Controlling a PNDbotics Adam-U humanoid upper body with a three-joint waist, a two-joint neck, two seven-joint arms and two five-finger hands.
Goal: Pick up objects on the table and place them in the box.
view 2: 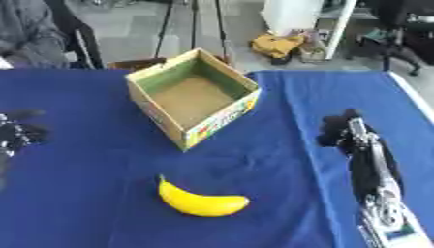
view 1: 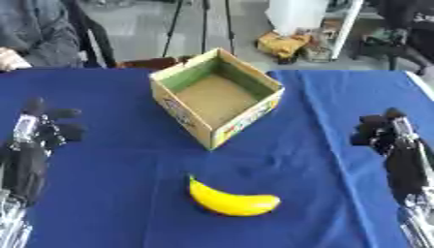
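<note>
Lying nearest on the blue cloth (view 1: 110,203): a banana (view 1: 230,199), bright yellow, smooth-skinned, gently curved, one pointed tip up and to the left, the blunter end to the right, a thin dark shadow under its belly. Untouched, well apart from both hands, a little in front of the box's near corner.

Held above the cloth at the left edge, farther up: left hand (view 1: 44,130), black with a pale strip along the back, fingers up and loosely spread, holding nothing. Opposite, at the right edge: right hand (view 2: 346,134), black too, silver metal showing down the forearm, fingers bunched and partly bent, nothing between them; hard to tell how far curled.

Standing past the banana, between the two hands: a cardboard box (view 1: 188,117), open-topped, turned so one corner points toward the near side. Plain brown inside on the floor, greenish on the inner walls, empty. Printed in colour on the outer faces, red, yellow and green patches along the near right face, lettering too blurred to read.

Spreading lightly creased under everything, the blue cloth, ending at a straight far edge just behind the box.

Beyond that edge, at the far left: a person's grey sleeve (view 1: 42,34), away from the banana and the box.
</note>
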